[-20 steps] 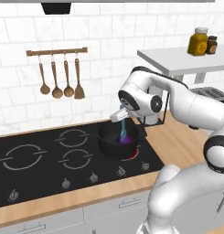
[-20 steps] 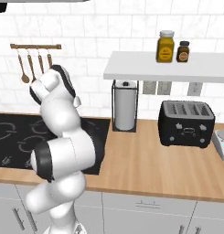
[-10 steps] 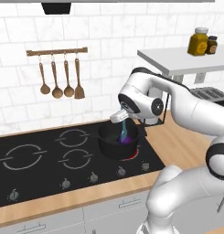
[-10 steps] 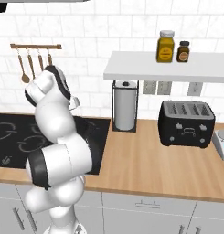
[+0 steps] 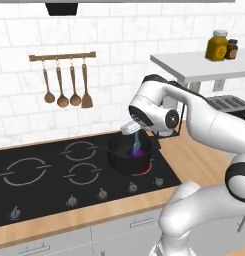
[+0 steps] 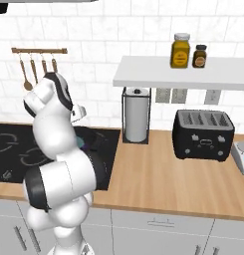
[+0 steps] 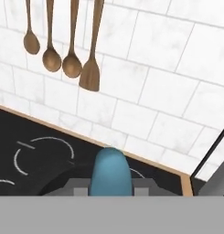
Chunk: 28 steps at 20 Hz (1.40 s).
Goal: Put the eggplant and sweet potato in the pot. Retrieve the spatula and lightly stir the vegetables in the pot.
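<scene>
One step left by the look of it: the stirring. The hand (image 5: 131, 128) sits just above the pot (image 5: 129, 155) on the stove, clamped on the spatula (image 5: 137, 142), whose blue blade dips into the pot right by the purple eggplant (image 5: 136, 153). Can't make out the sweet potato in there, so I'd guess it's hidden behind the rim. Next move I reckon is small, gentle sweeps, keeping the blade low and off the pot wall.
</scene>
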Motion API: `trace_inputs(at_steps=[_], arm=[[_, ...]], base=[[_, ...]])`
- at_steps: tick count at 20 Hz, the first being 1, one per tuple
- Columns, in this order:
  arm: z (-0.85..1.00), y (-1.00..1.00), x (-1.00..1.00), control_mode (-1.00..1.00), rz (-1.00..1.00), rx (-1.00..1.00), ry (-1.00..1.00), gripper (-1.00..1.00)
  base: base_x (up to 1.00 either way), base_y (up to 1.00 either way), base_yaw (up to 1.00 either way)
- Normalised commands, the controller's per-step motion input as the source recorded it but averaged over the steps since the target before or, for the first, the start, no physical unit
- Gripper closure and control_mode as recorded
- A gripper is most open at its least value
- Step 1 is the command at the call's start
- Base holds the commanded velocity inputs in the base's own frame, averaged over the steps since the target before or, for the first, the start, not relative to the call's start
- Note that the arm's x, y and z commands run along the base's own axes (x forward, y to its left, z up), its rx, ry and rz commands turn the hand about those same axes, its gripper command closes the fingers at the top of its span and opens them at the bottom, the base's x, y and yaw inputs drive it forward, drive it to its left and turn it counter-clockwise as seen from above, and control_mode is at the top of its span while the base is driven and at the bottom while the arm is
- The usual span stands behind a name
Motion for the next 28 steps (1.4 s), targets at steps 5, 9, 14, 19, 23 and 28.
trace_inputs(at_steps=[5,9,14,19,23,28], arm=[[0.5,-0.03,-0.41,-1.0,-0.19,-0.16,0.03,1.0],[0.48,-0.05,-0.59,-1.0,-0.31,-0.11,0.09,1.0],[0.16,0.01,-0.12,-1.0,-0.3,-0.06,0.36,1.0],[0.0,0.19,0.22,-1.0,-0.16,-0.01,0.51,1.0],[0.01,0.37,0.62,-1.0,-0.02,0.0,0.41,1.0],[0.21,0.35,0.6,-1.0,0.0,0.0,0.04,1.0]], base=[[0.0,0.0,0.0],[0.0,0.0,0.0],[0.0,0.0,0.0],[0.0,0.0,0.0],[0.0,0.0,0.0],[0.0,0.0,0.0]])
